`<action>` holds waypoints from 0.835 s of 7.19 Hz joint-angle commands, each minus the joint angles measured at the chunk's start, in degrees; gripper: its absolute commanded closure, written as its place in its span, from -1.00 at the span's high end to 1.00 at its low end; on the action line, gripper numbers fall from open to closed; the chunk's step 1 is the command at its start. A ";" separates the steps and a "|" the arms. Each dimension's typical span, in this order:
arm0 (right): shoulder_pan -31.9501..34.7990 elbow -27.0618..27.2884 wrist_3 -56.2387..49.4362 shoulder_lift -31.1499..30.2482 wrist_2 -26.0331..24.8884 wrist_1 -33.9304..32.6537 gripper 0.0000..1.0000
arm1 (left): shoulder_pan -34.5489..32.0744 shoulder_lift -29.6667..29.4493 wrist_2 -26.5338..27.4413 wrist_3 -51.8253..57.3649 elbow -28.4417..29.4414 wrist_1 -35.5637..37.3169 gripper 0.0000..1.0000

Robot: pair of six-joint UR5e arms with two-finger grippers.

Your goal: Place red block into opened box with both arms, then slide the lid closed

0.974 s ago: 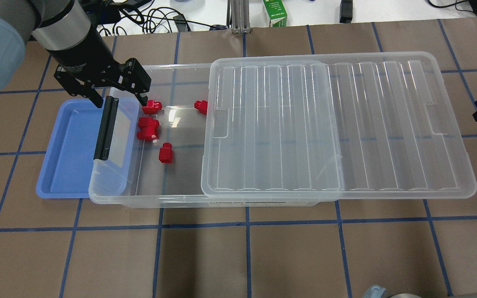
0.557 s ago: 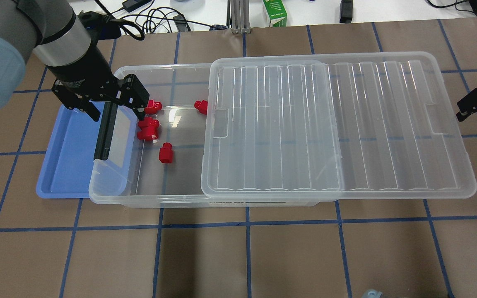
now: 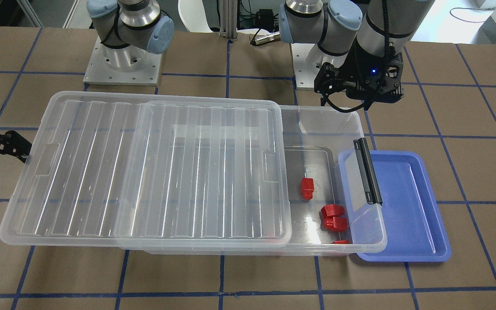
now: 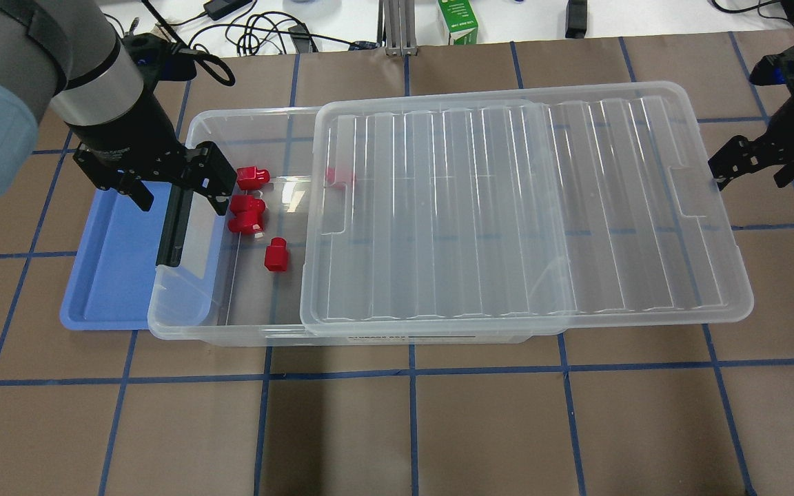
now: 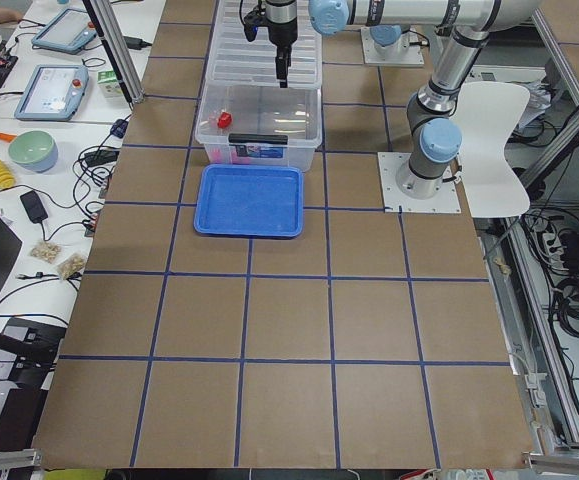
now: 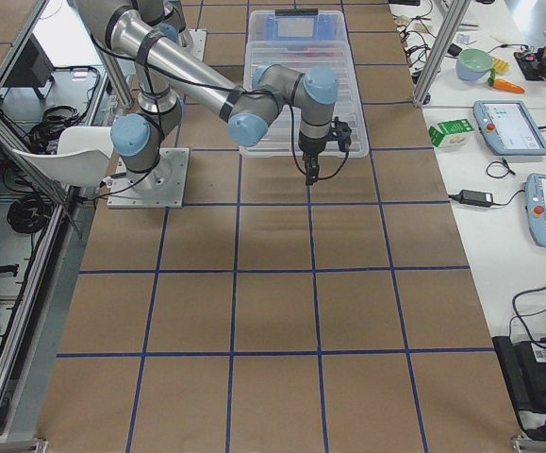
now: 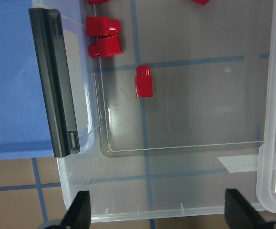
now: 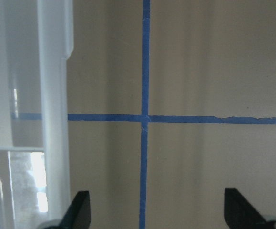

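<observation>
The clear box (image 4: 252,114) lies on the table, its left end uncovered. The ribbed clear lid (image 4: 507,207) covers most of it and overhangs to the right. Several red blocks (image 4: 276,255) lie on the uncovered floor, and one shows through the lid's left edge. My left gripper (image 4: 176,187) hangs open and empty over the box's left end, beside the black handle (image 4: 175,227). My right gripper (image 4: 748,171) is open at the lid's right edge, one finger against the rim. The left wrist view shows red blocks (image 7: 144,81) and the handle (image 7: 52,81) below.
A shallow blue tray (image 4: 104,275) sits partly under the box's left end. A green carton (image 4: 457,21) and cables lie beyond the table's far edge. Both arm bases (image 3: 123,64) stand in front of the box. Brown gridded table stretches in front of the box.
The lid has slid left, covering more of the box and one red block. My right gripper came in from the right to the lid's edge. My left gripper drifted slightly left.
</observation>
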 commanded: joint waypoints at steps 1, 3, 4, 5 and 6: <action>4.61 0.00 7.25 -0.13 0.11 -0.07 1.00 | 0.30 0.03 0.06 2.17 -0.04 0.01 1.00; 9.26 -0.26 13.67 -0.13 0.11 -0.25 1.00 | 0.39 0.03 0.15 2.09 -0.04 0.01 1.00; 11.29 -0.61 16.66 -0.04 0.11 -0.33 1.00 | 0.30 0.03 0.06 2.09 0.04 0.44 1.00; 13.14 -0.52 17.91 -0.04 -0.15 -1.64 1.00 | 0.48 0.03 0.15 2.09 -0.04 0.27 1.00; 14.63 -0.52 19.14 -0.04 0.11 -1.83 1.00 | 0.39 0.03 0.15 2.09 -0.04 0.44 1.00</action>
